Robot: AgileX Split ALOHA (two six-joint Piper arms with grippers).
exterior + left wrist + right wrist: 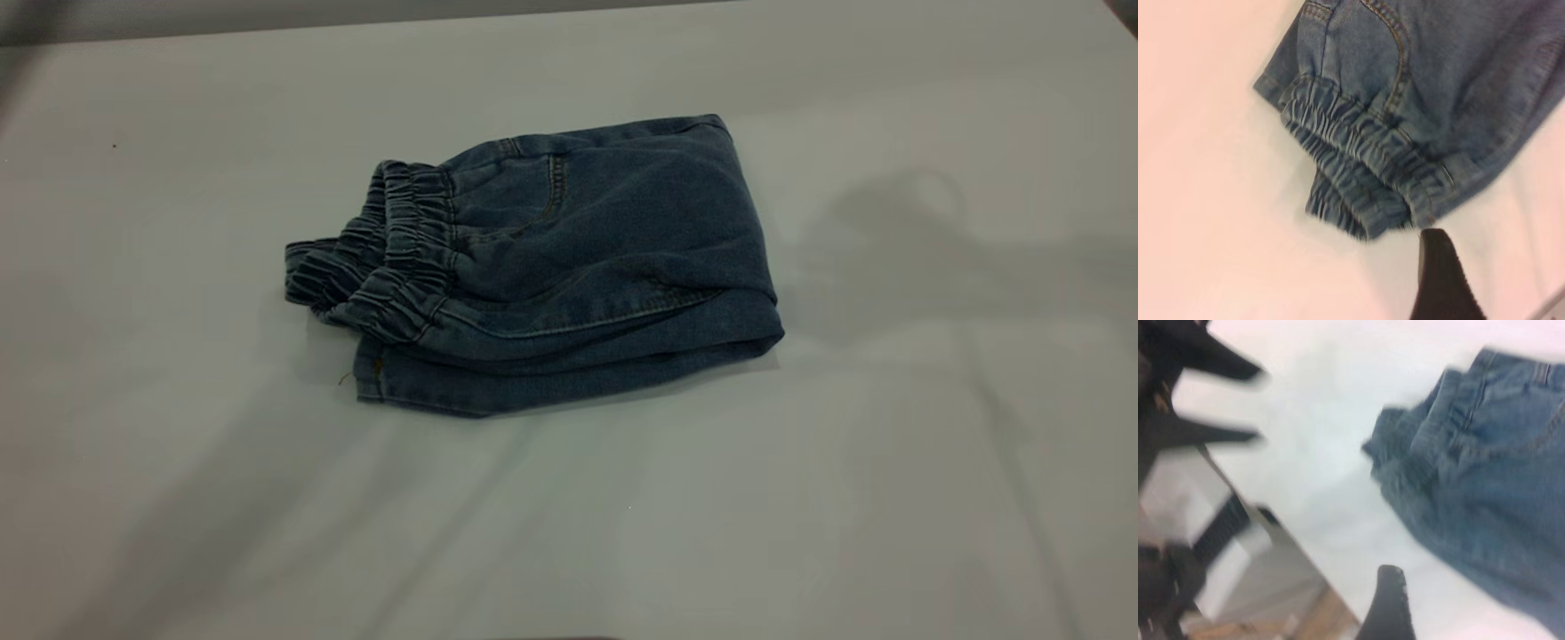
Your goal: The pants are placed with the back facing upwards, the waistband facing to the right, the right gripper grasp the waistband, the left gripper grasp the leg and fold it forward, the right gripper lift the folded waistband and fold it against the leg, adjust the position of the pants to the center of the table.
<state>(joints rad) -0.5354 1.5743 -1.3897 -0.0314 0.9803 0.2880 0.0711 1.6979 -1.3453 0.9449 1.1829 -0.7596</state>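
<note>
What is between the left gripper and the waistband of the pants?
Nothing visible. In the left wrist view only bare table lies between the left gripper and the waistband of the folded pants.

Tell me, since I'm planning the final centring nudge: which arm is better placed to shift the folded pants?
Probably left: the left gripper sits close beside the waistband, which faces its side. The right gripper is near the table edge, apart from the pants.
</note>
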